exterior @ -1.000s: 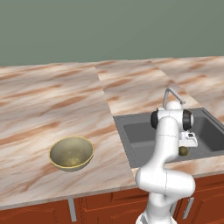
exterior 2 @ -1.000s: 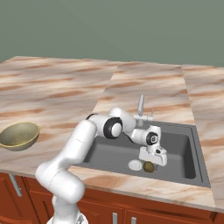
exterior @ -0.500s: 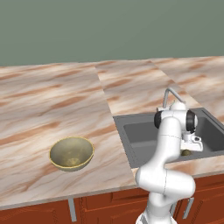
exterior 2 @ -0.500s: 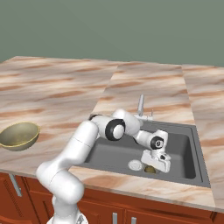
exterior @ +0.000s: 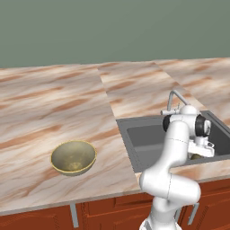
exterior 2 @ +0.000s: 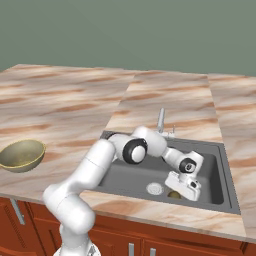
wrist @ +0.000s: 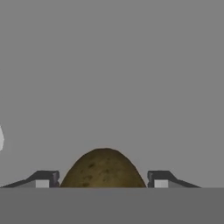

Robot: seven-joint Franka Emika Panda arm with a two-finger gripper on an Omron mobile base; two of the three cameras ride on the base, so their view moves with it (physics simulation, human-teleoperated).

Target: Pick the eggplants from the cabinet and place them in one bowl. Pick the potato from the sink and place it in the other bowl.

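Down in the dark grey sink (exterior 2: pixel 210 165), the gripper (wrist: pixel 102 179) has its fingers (wrist: pixel 43 178) apart, one either side of the potato (wrist: pixel 103 169) with small gaps. Marble counter (exterior: pixel 54 112) surrounds the basin; the olive-tan bowl (exterior: pixel 73 157) sits far left.

The sink (exterior 2: pixel 220 170) is set into the counter (exterior: pixel 54 112) toward the right end, with the faucet (exterior 2: pixel 161 120) standing at its 12 o'clock rim. On the counter well to the sink's 9 o'clock sits the bowl (exterior: pixel 73 157), near the front edge. Inside the basin the potato (wrist: pixel 103 169) lies by the front wall, at about 5 o'clock from the centre, with the drain (exterior 2: pixel 155 188) just beside it at its 9 o'clock. The gripper (wrist: pixel 102 180) hangs low in the basin over the potato, one fingertip on either side of it, small gaps between.
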